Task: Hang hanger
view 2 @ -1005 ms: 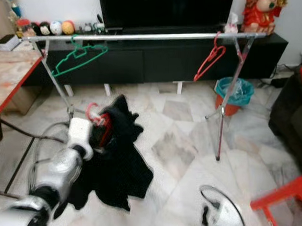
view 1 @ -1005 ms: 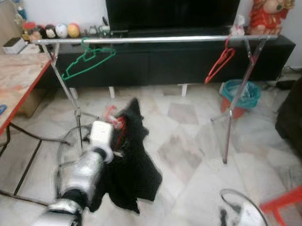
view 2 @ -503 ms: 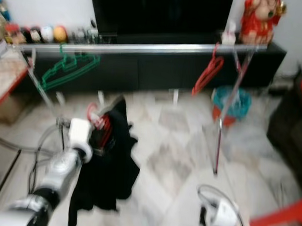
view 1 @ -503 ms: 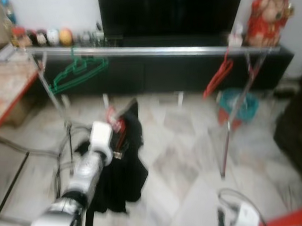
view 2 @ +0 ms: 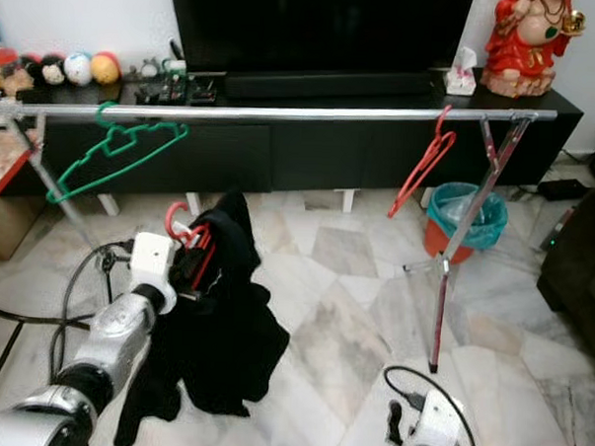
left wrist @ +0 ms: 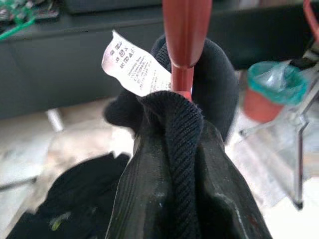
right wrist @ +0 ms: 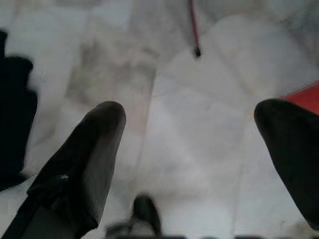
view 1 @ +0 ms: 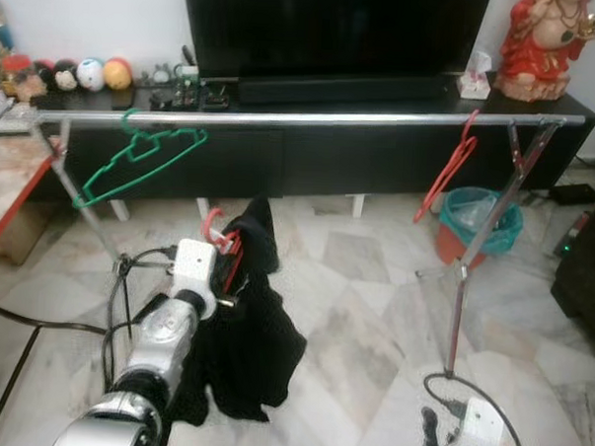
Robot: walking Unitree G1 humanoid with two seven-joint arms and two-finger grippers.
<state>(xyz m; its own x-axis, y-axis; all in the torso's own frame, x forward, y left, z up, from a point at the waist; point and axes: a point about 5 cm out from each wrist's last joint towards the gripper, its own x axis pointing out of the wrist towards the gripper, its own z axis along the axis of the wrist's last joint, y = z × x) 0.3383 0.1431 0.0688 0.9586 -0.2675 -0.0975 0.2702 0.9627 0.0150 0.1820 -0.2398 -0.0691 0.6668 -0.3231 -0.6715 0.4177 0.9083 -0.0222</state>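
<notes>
My left gripper (view 1: 225,271) is raised in front of me, shut on a red hanger (view 1: 218,235) that carries a black garment (view 1: 255,332). The garment droops down to the marble floor. In the left wrist view the red hanger neck (left wrist: 183,35) rises out of the black collar (left wrist: 175,149), beside a white label (left wrist: 134,65). The silver rail (view 1: 342,117) runs across beyond the hanger, higher and farther away. On it hang a bare green hanger (view 1: 134,160) at left and a bare red hanger (view 1: 450,174) at right. My right gripper (right wrist: 189,112) hangs low over the floor, open.
Behind the rail stand a black TV cabinet (view 1: 380,153) and a TV. A teal bin (view 1: 481,213) sits by the rack's right legs (view 1: 460,289). A red-edged wooden table (view 1: 5,186) is at left, a dark sofa (view 1: 590,265) at right. Cables (view 1: 117,294) lie on the floor.
The whole picture has shifted and sharpened as the camera moved; the rack now sits more squarely ahead. My left gripper still holds the hanger and garment at about the same height.
</notes>
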